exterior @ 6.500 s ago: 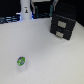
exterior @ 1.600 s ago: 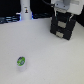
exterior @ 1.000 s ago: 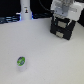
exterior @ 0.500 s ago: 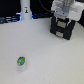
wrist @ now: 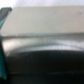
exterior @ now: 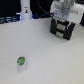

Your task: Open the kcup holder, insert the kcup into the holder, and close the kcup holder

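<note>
The kcup holder [exterior: 64,31] is a black boxy unit with pale marks on its front, at the exterior view's upper right. My white gripper [exterior: 61,19] hangs right at its top front edge; its fingers are too blurred to tell if they are open or shut. The kcup [exterior: 20,62], a tiny white pod with a green-and-blue top, sits alone on the white table [exterior: 45,60], far from the gripper at the exterior view's lower left. The wrist view is a close blur of a dark surface [wrist: 45,57] under a pale grey band; a teal-padded finger shows at its left edge.
A white bottle-like post [exterior: 26,10] stands at the back, at the exterior view's upper left. Dark equipment lines the table's far edge behind it. A teal strip [wrist: 2,50] shows at the wrist view's edge.
Since 6.5 s ago the arm has come from the back middle to the kcup holder. Over the last second it has moved down and toward the front. The kcup has stayed put.
</note>
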